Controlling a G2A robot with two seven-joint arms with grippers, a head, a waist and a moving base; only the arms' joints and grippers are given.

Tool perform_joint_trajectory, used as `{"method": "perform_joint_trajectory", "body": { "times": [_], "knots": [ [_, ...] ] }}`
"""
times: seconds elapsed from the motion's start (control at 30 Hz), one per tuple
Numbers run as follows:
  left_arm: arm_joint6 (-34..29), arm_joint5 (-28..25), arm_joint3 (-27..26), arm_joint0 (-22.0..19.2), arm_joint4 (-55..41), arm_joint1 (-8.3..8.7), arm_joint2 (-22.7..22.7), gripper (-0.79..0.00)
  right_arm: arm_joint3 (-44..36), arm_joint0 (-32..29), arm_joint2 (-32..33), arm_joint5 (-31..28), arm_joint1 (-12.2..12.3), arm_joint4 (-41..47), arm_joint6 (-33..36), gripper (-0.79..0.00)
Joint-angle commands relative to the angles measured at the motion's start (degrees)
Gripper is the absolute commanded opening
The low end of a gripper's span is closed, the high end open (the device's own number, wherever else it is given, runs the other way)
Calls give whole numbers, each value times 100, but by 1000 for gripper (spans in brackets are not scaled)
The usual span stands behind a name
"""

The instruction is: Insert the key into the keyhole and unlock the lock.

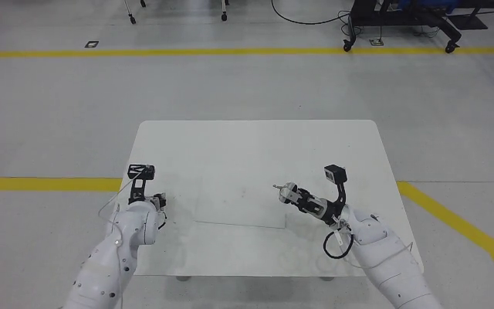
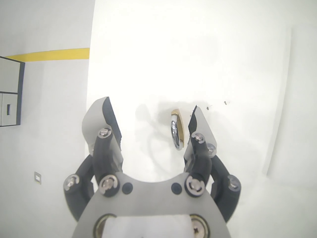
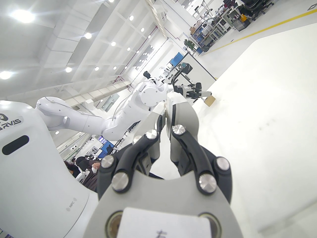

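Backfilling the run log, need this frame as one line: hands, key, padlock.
left hand open, padlock between fingers, on table | right hand shut on key, apart from padlock | key not inserted

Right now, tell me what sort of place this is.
Probably a robotics lab or workshop hall: yellow tape lines on the pale floor, a high white ceiling with rows of round lights, and cluttered equipment benches with blue monitors.

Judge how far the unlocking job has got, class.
Done: the right gripper is shut on what looks like the key. In hand: the open left gripper straddles the padlock on the table, not gripping it. Left: steady the padlock, bring the key across, insert, turn.
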Motion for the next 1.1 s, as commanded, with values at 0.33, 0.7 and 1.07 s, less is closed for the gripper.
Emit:
{"method": "perform_joint_trajectory", "body": {
  "times": [0.33, 0.7, 1.07],
  "knots": [
    [-71, -13, -85, 71, 133, -62, -3, -465, 0, 0, 0, 0, 0, 0, 0, -785],
    [-162, -102, -255, 208, 257, -96, -98, -502, 0, 0, 0, 0, 0, 0, 0, -711],
    [-167, -173, -234, 216, 304, -149, -135, -742, 0, 0, 0, 0, 0, 0, 0, -662]
  ]
}}
